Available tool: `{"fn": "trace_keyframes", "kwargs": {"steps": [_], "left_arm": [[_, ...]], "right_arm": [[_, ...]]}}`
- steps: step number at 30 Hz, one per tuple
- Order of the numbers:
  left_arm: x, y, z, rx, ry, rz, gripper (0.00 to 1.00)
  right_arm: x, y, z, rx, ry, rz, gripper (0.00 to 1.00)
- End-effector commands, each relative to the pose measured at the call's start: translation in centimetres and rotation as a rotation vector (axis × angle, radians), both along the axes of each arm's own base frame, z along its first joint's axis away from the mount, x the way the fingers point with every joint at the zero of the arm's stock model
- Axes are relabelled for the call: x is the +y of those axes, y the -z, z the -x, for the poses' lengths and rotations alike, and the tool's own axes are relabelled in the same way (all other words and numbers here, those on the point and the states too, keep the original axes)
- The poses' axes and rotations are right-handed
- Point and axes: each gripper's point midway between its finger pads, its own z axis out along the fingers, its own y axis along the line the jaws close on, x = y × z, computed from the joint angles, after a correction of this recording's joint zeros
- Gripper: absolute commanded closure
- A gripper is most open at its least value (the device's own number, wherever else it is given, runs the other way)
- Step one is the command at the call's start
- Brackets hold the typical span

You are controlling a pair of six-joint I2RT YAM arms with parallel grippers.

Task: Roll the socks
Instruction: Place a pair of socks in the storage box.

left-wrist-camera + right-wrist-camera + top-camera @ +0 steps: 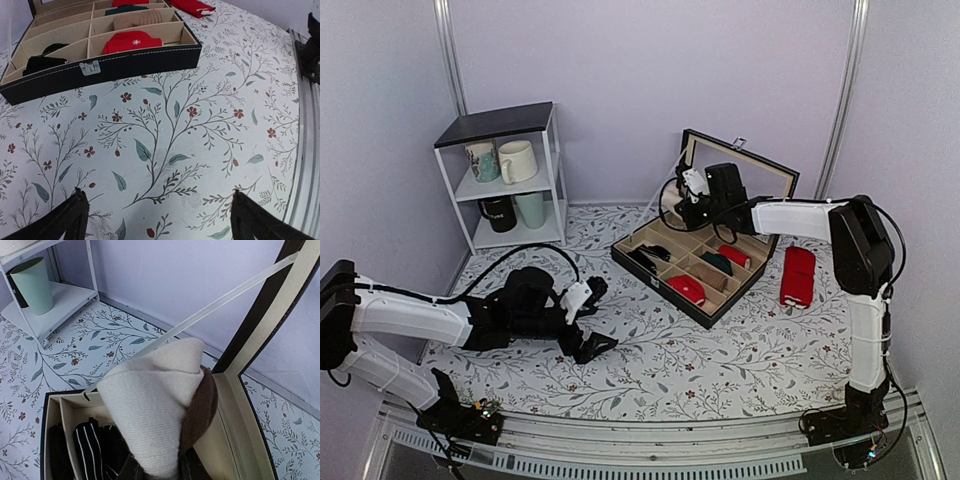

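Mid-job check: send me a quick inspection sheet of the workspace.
Surface: floral tablecloth, lying flat.
Job's things: socks, rolled into a cream-and-brown bundle, held above the open organizer box.
Clutter: red bundle and dark green bundle in the box; red pair on the cloth to its right.
End effectors: right end effector shut on the socks; left end effector open, low over bare cloth.
Cables: black cable arcs over the left arm.
Surroundings: shelf with mugs rear left; plain walls.
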Motion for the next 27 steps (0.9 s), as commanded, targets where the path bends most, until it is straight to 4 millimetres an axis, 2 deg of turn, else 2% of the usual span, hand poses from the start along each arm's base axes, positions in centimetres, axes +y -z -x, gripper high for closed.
{"fn": "trace_keyframes", "kwargs": {"steps": [1,8,10,12,13,14,15,20,27], "left_arm": [[0.0,0.1,-0.5,-0.016,0.011,0.004,0.00],[-0.1,0.1,-0.5,-0.019,0.022,0.005,0.00],[-0.2,0.3,-0.4,-0.014,0.023,0.006,0.00],[-0.2,0.6,-0.4,-0.008,0.025,0.002,0.01],[-0.2,0.7,-0.4,-0.007,0.026,0.001,0.01],[-0.2,0.8,-0.3,-0.006,0.029,-0.001,0.01],[-0.2,1.0,-0.3,-0.003,0.030,-0.004,0.01],[-0.4,1.3,-0.2,0.005,0.042,-0.005,0.01],[-0.4,1.4,0.0,0.001,0.051,0.001,0.01]], "right_arm": [[0.0,1.1,-2.4,-0.022,-0.024,0.012,1.00],[-1.2,3.6,-4.2,0.035,0.000,0.023,1.00],[-1.2,4.3,-4.4,0.051,-0.004,0.054,1.00],[-1.5,6.0,-4.5,0.100,0.003,0.106,1.00],[-1.7,5.9,-4.6,0.106,0.013,0.124,1.00],[-2.1,7.5,-4.7,0.137,0.025,0.152,1.00],[-2.3,8.3,-4.7,0.154,0.036,0.168,1.00],[-2.7,9.5,-4.4,0.193,0.057,0.182,1.00],[-3.6,10.7,-5.2,0.199,0.099,0.243,1.00]]}}
